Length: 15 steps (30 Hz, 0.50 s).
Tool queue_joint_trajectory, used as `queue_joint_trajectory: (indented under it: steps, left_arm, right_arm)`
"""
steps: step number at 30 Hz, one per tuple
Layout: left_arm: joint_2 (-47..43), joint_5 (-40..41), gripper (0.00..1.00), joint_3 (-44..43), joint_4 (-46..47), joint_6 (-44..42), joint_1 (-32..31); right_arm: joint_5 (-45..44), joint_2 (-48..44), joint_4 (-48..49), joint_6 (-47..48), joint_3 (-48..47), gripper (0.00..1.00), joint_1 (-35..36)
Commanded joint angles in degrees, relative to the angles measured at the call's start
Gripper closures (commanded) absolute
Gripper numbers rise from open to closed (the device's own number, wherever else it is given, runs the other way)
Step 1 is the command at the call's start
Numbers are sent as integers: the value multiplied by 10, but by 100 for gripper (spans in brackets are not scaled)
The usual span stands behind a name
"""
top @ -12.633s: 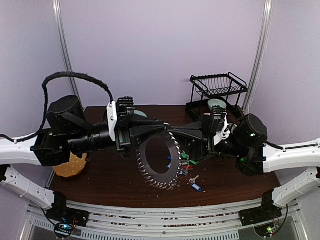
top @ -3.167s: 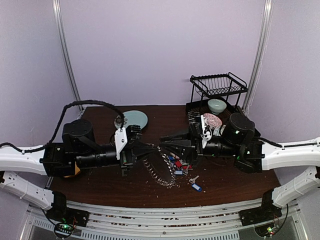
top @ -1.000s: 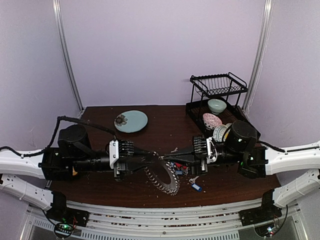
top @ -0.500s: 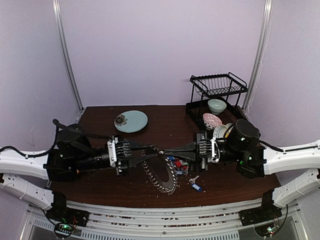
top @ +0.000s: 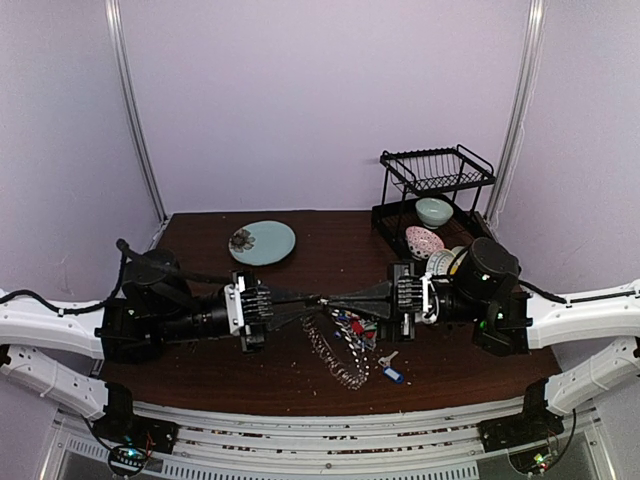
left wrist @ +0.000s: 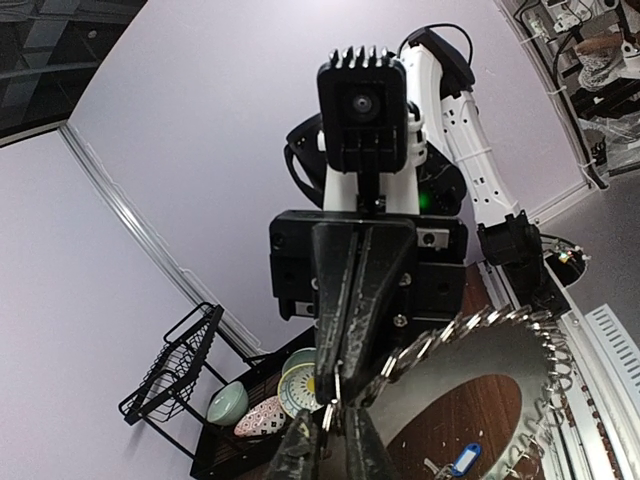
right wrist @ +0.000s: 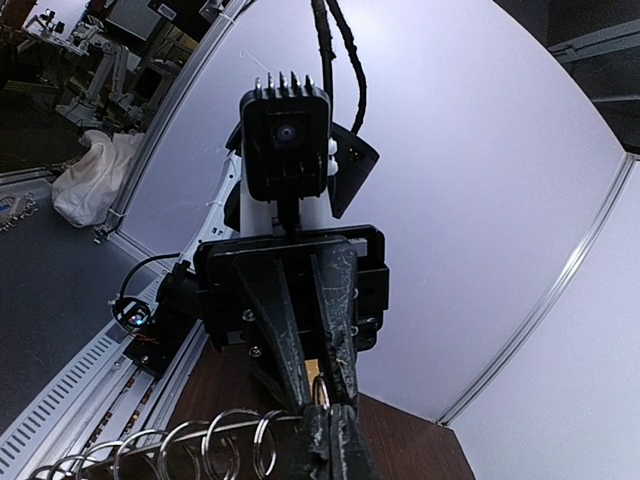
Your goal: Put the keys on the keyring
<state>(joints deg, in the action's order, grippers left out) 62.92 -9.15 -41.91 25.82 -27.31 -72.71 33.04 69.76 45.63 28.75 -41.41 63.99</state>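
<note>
The keyring [top: 338, 358] hangs above the table between both arms, its silvery loops set along its rim in an arc. My left gripper [top: 312, 298] and right gripper [top: 328, 298] meet tip to tip at the ring's top, both shut on it. In the left wrist view my gripper [left wrist: 333, 440] pinches the wire, and the keyring [left wrist: 500, 325] curves off to the right. In the right wrist view my gripper [right wrist: 327, 440] is shut, with the keyring's loops [right wrist: 190, 440] to its left. Loose tagged keys [top: 355, 325] lie in a pile under the grippers. A blue-tagged key [top: 393, 376] lies apart from them, and it also shows in the left wrist view [left wrist: 462, 461].
A pale blue plate [top: 265, 242] lies at the back left. A black dish rack [top: 437, 170] stands at the back right, with patterned bowls [top: 425, 240] under it. The table's front edge is just below the hanging ring.
The keyring has swung from nearly face-on to more edge-on and hangs a little further right. Both grippers stay tip to tip at its top, and the left arm has edged right.
</note>
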Motion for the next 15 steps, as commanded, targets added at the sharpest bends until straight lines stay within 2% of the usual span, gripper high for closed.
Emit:
queue_joint_trajectory:
  steps: [1,3,6,12,15]
  left_arm:
    - [3,-5,92,-16,14,3,1]
    - [2,-4,94,-17,12,5,1]
    - [0,-2,88,-15,13,9,1]
    - [6,-2,87,-13,25,24,1]
    - [5,0,84,-13,25,25,1]
  right_arm:
    - [-6,1,47,-12,-10,100,3]
    - [-6,2,49,-15,-10,100,3]
    - [-6,4,60,-27,-9,100,3]
    - [-8,13,81,-49,-9,100,3]
    - [-21,11,85,-57,-8,100,3]
